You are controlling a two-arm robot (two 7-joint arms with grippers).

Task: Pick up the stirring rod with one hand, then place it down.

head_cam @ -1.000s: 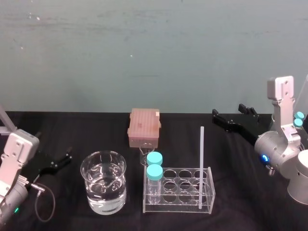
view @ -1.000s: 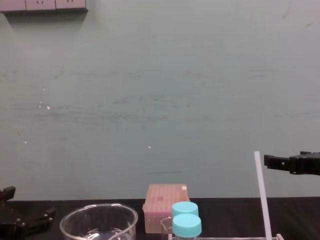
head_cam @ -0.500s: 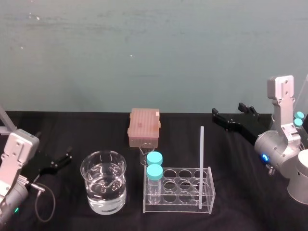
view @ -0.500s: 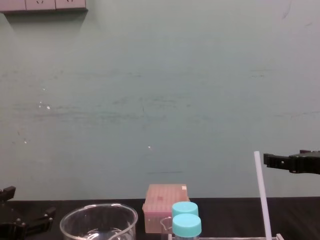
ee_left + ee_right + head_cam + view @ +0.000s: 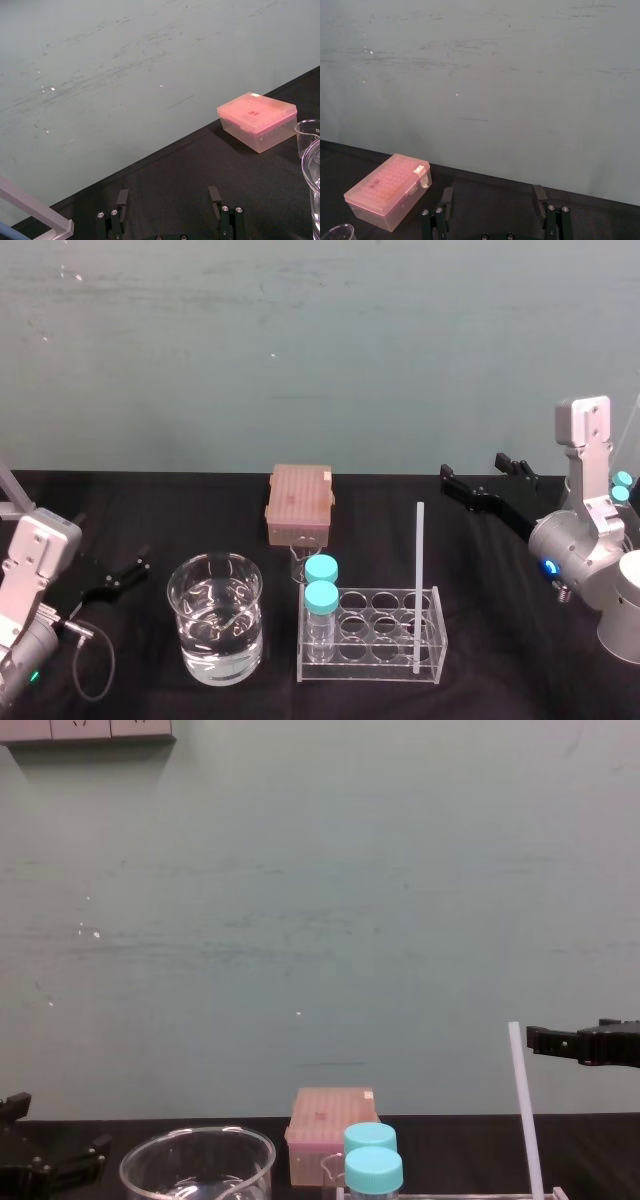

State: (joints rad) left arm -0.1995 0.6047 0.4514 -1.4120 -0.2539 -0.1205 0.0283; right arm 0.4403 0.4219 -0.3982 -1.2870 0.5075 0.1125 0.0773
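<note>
The stirring rod [image 5: 418,580] is a thin white rod standing upright in the right end of a clear rack [image 5: 432,638]; its upper part also shows in the chest view [image 5: 525,1120]. My right gripper [image 5: 472,468] hangs open above the table, behind and to the right of the rod's top, touching nothing. From the chest it appears level with the rod's tip [image 5: 566,1034]. Its wrist view shows both fingers spread apart with nothing between them [image 5: 493,195]. My left gripper [image 5: 112,543] rests open at the far left, seen also from its wrist [image 5: 168,196].
Two blue-capped bottles [image 5: 321,595] stand in the rack's left end. A glass beaker of water [image 5: 215,630] sits left of the rack. A pink lidded box [image 5: 299,502] lies behind them near the wall. The black table is bare to the right of the rack.
</note>
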